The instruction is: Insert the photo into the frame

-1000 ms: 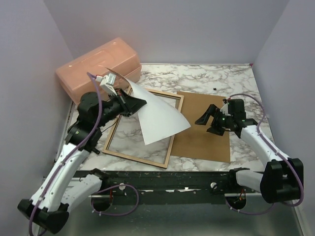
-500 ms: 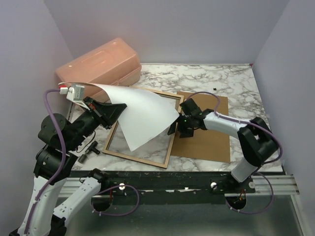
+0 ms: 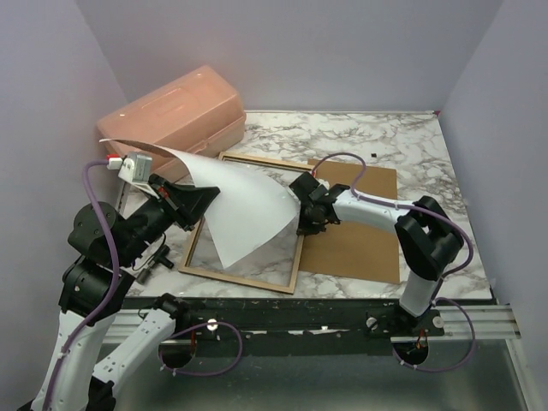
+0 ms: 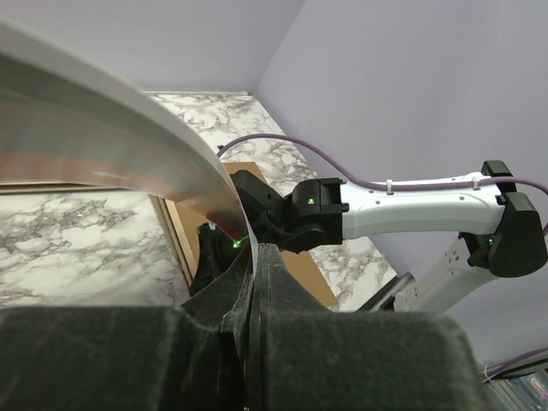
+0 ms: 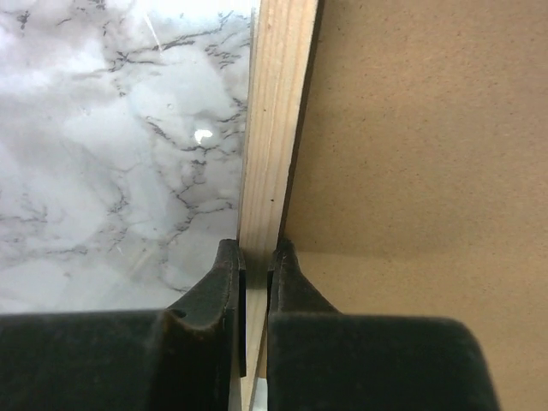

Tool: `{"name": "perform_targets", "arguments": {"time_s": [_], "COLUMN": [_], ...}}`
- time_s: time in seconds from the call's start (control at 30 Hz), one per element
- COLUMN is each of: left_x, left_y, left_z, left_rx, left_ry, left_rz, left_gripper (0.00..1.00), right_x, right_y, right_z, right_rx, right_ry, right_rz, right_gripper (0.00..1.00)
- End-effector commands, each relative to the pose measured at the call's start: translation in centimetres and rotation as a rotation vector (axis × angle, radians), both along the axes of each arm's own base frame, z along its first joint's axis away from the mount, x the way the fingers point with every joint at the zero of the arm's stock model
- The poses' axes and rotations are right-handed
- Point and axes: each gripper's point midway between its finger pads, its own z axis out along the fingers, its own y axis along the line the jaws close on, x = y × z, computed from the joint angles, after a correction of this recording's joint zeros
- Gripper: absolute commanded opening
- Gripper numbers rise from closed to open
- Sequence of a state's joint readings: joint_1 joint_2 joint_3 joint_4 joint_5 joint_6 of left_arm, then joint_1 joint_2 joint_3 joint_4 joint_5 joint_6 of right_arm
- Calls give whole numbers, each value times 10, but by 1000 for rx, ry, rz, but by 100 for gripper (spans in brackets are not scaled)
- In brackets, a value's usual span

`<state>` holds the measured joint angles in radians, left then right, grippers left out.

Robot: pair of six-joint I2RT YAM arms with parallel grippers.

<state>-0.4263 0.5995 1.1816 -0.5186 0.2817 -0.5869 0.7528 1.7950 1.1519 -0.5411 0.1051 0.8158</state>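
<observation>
Pinching the frame (image 5: 272, 128) at its 3 o'clock rail, your right gripper (image 5: 255, 255) likely steadies it; left gripper (image 3: 199, 197) clamps the photo (image 3: 248, 201) arched above.

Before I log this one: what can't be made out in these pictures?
Printed side of the photo: top view shows only its white back; left wrist view blurs it, too close.
Left rail of the frame: top view, partly covered by the photo and left arm.
Front of the frame: turned to the table in every view.
</observation>
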Motion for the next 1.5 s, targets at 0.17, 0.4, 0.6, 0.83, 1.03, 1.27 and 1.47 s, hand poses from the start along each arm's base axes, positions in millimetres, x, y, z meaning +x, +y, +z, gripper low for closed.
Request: {"name": "perform_targets", "arguments": {"time_s": [0.17, 0.4, 0.6, 0.83, 1.03, 1.27, 1.47], "left_x": [-2, 2, 5, 10, 14, 25, 36], "left_y": [-12, -22, -30, -39, -47, -60, -87], "left_z": [-4, -14, -24, -36, -50, -77, -78], "left_rx": [23, 37, 46, 57, 69, 83, 81], "left_ry": [-20, 11, 44, 87, 137, 264, 327], "left_rz": [-78, -128, -169, -212, -248, -297, -392], "left_gripper": [0, 0, 0, 0, 0, 0, 0], "right_x": [15, 14, 3, -2, 1, 7, 5], "right_y": [-28, -49, -68, -94, -100, -104, -119], "right_z": [42, 55, 45, 31, 32, 44, 47], "right_rx": [-87, -74, -83, -110, -139, -1, 143], "right_ry": [-147, -172, -167, -144, -155, -153, -128], "right_rz": [-8, 49, 117, 112, 89, 7, -58], "right_gripper": [0, 0, 0, 0, 41, 71, 85]}}
